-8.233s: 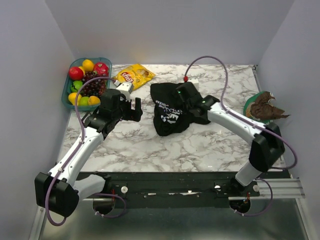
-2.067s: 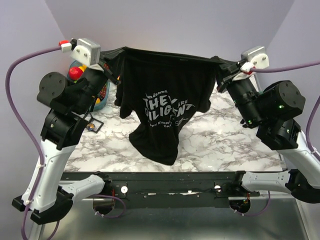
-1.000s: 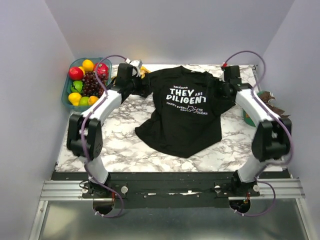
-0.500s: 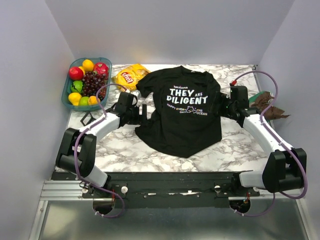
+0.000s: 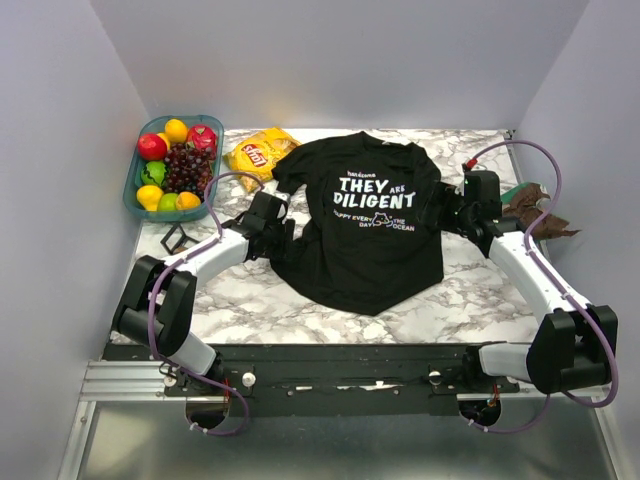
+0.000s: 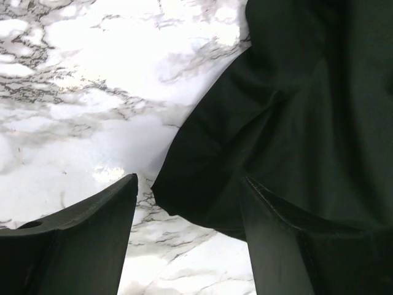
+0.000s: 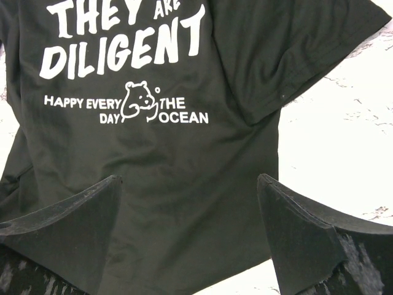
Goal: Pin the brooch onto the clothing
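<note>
Ok so progress check: the clothing (image 5: 365, 255) is spread out mostly flat on the table (image 5: 480, 300), roughly in the middle and a bit toward the far edge, print side up. Prep looks nearly done to me. The actual pinning, though? Not started as far as I can see. I can't spot the brooch anywhere on the fabric, and neither claw is carrying it. There's a small dark thing (image 5: 177, 237) on the table near the left edge, just in front of the fruit basket (image 5: 135, 185). It's too small for me to say what it is.

Left claw (image 6: 188, 181) sits low at the shirt's left side, fingers apart, with a folded bit of the shirt's edge lying between them. It isn't clamped on anything I can see. Right claw (image 7: 189, 178) hovers over the shirt's right side by the sleeve, spread wide and holding nothing.

Orientation: the shirt's long axis runs from the far edge to the near edge of the table. The collar points at the far edge and the hem at the near edge, so the white lettering reads right way up from the robot's side. The hem looks a bit skewed, not square to the near edge.

So what's left, I reckon: finish straightening the shirt, find the brooch, grab it, get it onto the shirt.
</note>
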Controlling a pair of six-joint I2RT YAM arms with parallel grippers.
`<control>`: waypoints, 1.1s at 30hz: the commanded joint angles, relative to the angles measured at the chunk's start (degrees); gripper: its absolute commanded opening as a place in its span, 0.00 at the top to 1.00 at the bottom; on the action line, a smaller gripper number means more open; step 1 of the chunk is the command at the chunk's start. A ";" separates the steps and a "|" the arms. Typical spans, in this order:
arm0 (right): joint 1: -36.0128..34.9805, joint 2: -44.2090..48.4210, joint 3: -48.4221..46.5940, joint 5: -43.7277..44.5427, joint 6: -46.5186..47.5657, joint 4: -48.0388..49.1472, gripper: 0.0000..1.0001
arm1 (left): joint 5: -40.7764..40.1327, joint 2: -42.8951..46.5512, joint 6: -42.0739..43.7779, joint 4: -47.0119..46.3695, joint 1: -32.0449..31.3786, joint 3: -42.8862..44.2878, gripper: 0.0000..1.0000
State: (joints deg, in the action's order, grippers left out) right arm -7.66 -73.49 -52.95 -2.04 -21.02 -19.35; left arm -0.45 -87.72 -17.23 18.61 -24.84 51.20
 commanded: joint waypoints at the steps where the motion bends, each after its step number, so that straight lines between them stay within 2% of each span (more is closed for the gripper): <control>1: 0.19 1.42 0.83 -0.59 -0.08 0.11 0.02 | -2.72 -0.43 -0.26 1.95 -0.38 -0.14 0.35; 10: 0.19 2.65 1.01 -0.06 0.71 -1.12 0.03 | -2.10 -2.63 -0.08 3.10 -1.53 0.30 0.36; 11: 0.19 2.65 1.01 -0.07 0.71 -1.21 0.03 | -1.84 -2.89 -0.08 3.10 -1.61 0.30 0.38; 12: 0.19 2.92 0.83 0.02 0.80 -1.30 0.02 | -1.14 -3.33 -0.08 3.53 -1.70 0.48 0.52; 14: 0.10 3.18 0.92 0.02 0.80 -1.39 0.02 | -0.26 -3.77 0.09 4.32 -1.88 0.74 0.67; 15: 0.19 3.36 1.09 0.11 0.97 -1.39 0.03 | 0.01 -4.03 0.10 4.94 -2.05 1.00 0.87; 17: 0.19 3.36 1.44 0.37 1.06 -1.48 0.02 | 2.19 -3.34 0.18 5.56 -2.84 1.18 1.00; 21: 0.10 2.66 2.58 1.43 1.77 -2.00 0.02 | 7.82 7.09 -0.69 4.33 -2.76 0.83 1.00; 24: 0.19 1.43 3.55 1.69 1.59 -2.79 0.02 | 12.74 14.22 -0.43 5.37 -0.22 2.58 1.00; 30: 0.10 -1.21 6.10 3.71 -0.60 -4.11 0.05 | 26.08 18.55 2.12 6.45 9.96 3.74 1.00; 33: -0.69 -2.70 7.24 4.23 -1.83 -3.94 0.08 | 28.04 18.73 0.80 2.33 11.13 1.11 1.00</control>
State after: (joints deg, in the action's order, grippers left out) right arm -7.68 -74.19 -47.77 -0.43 -20.97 -21.30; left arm 19.07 -68.51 -16.47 22.90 -15.49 55.53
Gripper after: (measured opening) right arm 0.936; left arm 0.012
